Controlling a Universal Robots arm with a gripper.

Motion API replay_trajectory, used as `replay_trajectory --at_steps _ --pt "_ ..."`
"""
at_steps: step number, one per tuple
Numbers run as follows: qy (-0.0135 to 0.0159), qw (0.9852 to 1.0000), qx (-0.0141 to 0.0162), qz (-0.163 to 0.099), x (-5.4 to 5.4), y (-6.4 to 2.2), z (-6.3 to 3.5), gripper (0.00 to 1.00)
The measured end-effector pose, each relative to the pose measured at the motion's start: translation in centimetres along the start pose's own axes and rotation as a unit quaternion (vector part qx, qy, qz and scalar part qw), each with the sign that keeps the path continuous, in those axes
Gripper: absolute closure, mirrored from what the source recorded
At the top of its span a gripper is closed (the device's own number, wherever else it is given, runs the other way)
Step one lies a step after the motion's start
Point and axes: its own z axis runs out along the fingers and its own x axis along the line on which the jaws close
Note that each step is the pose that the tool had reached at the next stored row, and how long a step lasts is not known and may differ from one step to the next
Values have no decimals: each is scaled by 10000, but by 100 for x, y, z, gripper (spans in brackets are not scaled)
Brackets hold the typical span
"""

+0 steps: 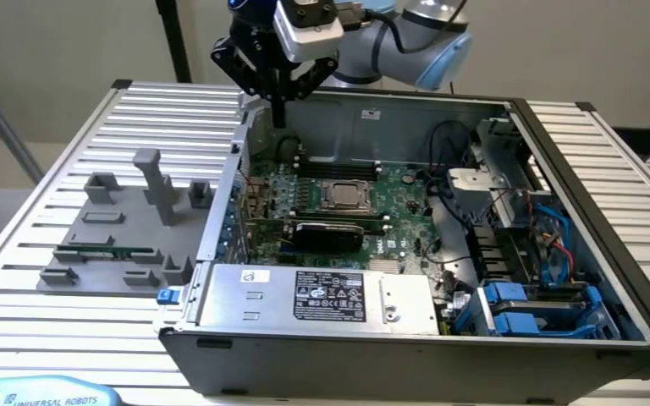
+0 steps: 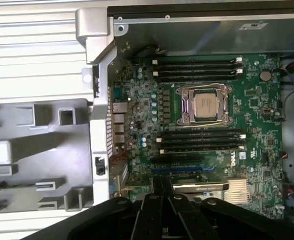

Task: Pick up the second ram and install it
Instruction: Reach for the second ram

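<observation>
The second ram [image 1: 105,251], a thin green stick, lies flat in the grey holder [image 1: 77,275] on the slatted table, at the exterior view's left of the open computer case. My gripper [image 1: 280,118] hangs high above the case's far corner, well away from the stick, its fingers pointing down and shut with nothing between them. In the wrist view the gripper [image 2: 162,189] hovers over the motherboard [image 2: 257,115], with the processor socket [image 2: 205,104] and the long black memory slots [image 2: 202,141] below it.
The case's metal wall [image 1: 233,182] stands between the holder and the motherboard [image 1: 399,194]. A black card [image 1: 325,233] sits near the socket [image 1: 344,194]. A grey power supply [image 1: 314,296] fills the near side, and cables and blue drive bays [image 1: 528,309] lie at the exterior view's right.
</observation>
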Motion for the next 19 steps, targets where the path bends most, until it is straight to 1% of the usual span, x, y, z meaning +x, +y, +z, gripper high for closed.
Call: replay_trajectory --at_steps 7,8,9,19 --pt "-1 10000 0 0 315 -82 -10 89" --pt "-2 10000 0 -1 411 -108 -13 89" --pt "-3 10000 0 0 482 -126 -15 89" --pt "-8 10000 0 -1 930 -248 -30 89"
